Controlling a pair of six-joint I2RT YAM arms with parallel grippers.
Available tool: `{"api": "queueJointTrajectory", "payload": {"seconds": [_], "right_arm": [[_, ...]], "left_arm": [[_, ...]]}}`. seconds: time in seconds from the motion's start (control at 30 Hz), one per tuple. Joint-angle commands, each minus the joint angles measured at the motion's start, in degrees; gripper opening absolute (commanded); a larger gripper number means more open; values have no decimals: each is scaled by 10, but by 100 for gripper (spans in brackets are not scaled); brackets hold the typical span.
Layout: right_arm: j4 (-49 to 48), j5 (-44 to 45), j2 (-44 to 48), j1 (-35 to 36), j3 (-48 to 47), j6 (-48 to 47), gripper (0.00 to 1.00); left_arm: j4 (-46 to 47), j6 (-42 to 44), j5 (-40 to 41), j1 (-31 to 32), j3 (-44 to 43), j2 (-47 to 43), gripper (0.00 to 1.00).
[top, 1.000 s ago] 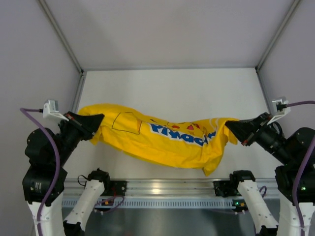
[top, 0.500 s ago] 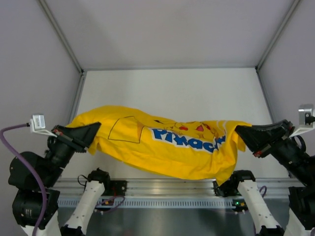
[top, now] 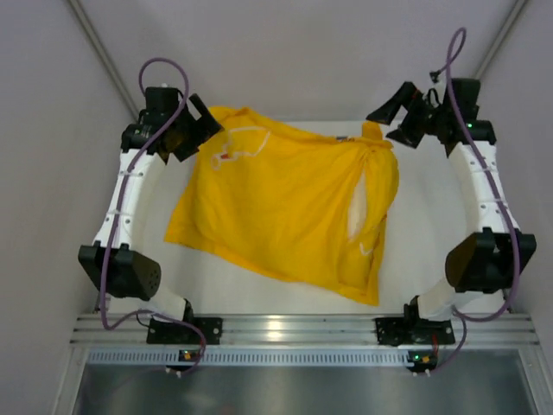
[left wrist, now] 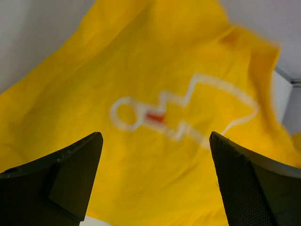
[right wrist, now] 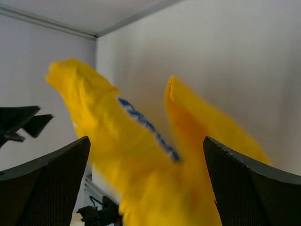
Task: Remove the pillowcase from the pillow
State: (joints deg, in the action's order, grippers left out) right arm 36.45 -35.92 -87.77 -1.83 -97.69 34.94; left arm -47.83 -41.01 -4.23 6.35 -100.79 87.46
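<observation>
Pillowcase [top: 276, 203], bright yellow, is falling, spread out, over the middle of the white table [top: 423, 233] in the top camera's view, its cloth running from 11 o'clock down to 5 o'clock. At 10 o'clock the left gripper [top: 206, 134] hangs just beside the cloth's far left corner, its 2 fingers [left wrist: 70, 174] spread wide with nothing clamped between them. The left wrist camera looks past those parted fingers onto the yellow fabric, where a faint white outline [left wrist: 181, 129] with a small red mark faces up. Toward 3 o'clock on the cloth, a strip of the white table shows through a gap between the folds. At 2 o'clock the right gripper [top: 387, 125] hangs just beside the far right corner, its jaws likewise gaping and holding nothing. Its wrist camera catches the yellow cloth blurred beyond the 2 open fingers, with blue lettering [right wrist: 146, 127] across one fold.
</observation>
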Motion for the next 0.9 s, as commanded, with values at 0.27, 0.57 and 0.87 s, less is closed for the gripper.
{"api": "queueJointTrajectory", "payload": {"seconds": [0.27,0.57,0.87], "right_arm": [[-19,127,275,-3,271,-113,100],[-130,110,346,-3,563,-38,97],[-175,221,299,-2,630,-60,61]], "left_arm": [[28,69,49,16,149,-233,99],[96,9,124,254,373,-344,91],[120,-34,135,336,455,-406,81]]}}
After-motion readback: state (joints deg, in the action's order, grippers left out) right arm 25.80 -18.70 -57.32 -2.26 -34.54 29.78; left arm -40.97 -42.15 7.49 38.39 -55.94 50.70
